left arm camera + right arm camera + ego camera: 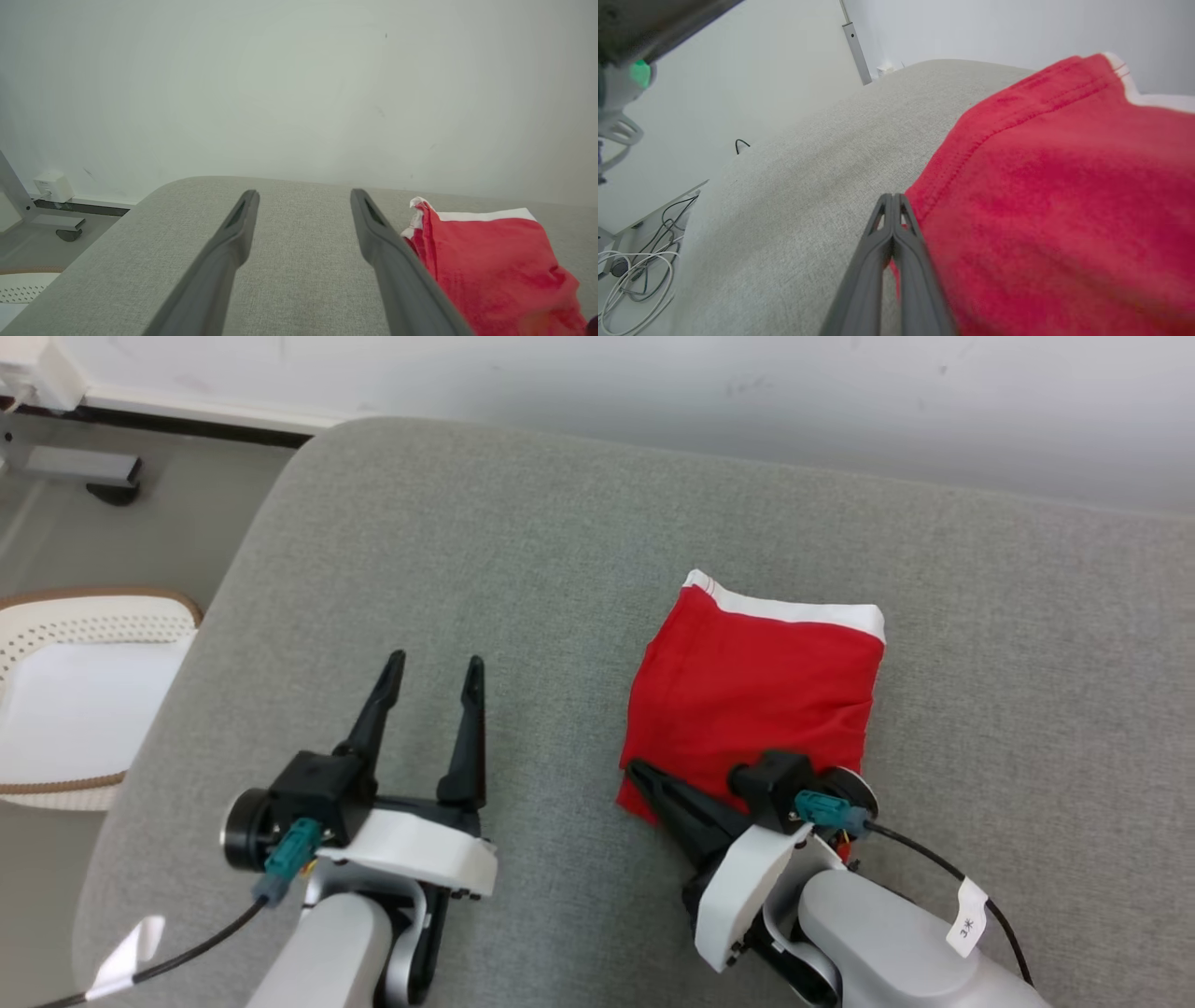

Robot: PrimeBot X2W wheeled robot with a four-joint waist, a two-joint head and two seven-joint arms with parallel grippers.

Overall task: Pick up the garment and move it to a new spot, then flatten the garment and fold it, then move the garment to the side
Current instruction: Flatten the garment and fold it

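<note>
Head view, folded red garment [752,695], waistband [794,609] at far end, slightly tilted

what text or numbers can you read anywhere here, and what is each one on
"3" then a star-like mark, unclear: small white paper tag on the right arm's black cable.
Nothing readable on the white tag on the left arm's black cable.
No print seen on the red fabric garment with white band.

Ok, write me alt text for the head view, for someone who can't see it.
A folded red garment with a white waistband lies on a grey cushion, the right gripper closed at its near left corner. The left gripper hovers open over bare cushion to the garment's left.
</note>
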